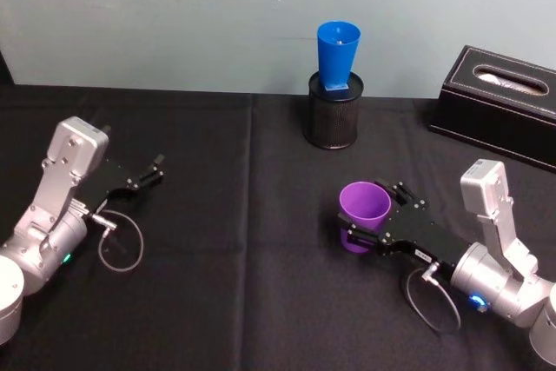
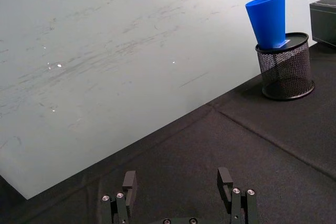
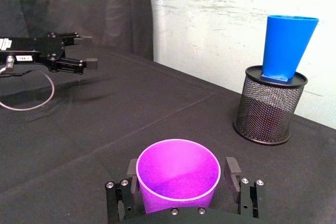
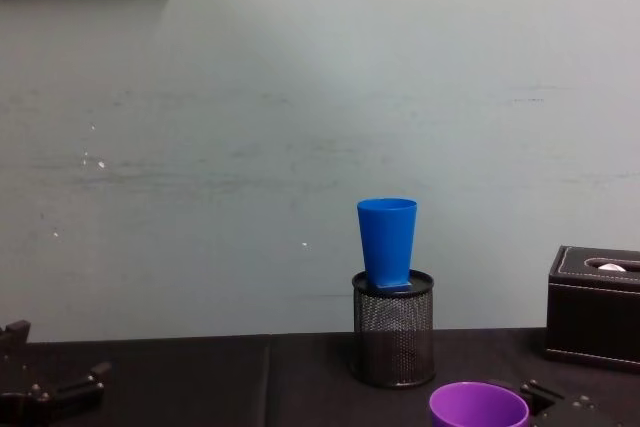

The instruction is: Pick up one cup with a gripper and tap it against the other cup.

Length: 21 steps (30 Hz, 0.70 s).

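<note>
As it gapes wide, the right claw (image 1: 363,210) straddles the purple cup (image 1: 365,200).

My head camera looks steeply down on the table (image 1: 217,301); my chest camera looks level toward 12 o'clock. Wrist cameras sit close behind my left claw (image 2: 177,178) and right claw (image 3: 181,167). All four share the blue cup (image 1: 337,54).

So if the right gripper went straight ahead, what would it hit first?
Probably nothing before the wall: the right gripper, around the purple cup, points left of the pen holder, though depth is unclear.
</note>
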### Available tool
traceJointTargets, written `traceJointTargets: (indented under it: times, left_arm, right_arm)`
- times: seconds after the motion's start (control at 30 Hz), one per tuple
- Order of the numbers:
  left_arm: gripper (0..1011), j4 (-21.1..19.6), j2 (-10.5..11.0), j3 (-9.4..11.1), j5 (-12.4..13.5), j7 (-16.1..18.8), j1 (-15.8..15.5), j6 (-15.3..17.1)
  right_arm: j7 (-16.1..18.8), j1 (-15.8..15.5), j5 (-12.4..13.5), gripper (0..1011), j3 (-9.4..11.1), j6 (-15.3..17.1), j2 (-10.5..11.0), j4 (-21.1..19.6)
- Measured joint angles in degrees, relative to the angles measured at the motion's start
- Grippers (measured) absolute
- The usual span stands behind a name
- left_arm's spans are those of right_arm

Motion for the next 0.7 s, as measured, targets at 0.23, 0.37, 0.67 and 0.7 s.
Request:
traceJointTargets:
  times: [0.23,0.37,0.67,0.7]
  left_arm:
    - [1005,0.0,0.0,0.0,0.0,0.0,0.0,0.0]
    - [1005,0.0,0.0,0.0,0.0,0.0,0.0,0.0]
    - [1005,0.0,0.0,0.0,0.0,0.0,0.0,0.0]
    - [1005,0.0,0.0,0.0,0.0,0.0,0.0,0.0]
  right_arm:
    - [0.0,0.0,0.0,998,0.0,0.0,0.0,0.0]
    - [0.0,0.0,0.0,929,0.0,0.0,0.1,0.0]
    - [0.1,0.0,0.0,783,-0.1,0.0,0.1,0.0]
    - [0.1,0.0,0.0,778,-0.1,0.0,0.1,0.0]
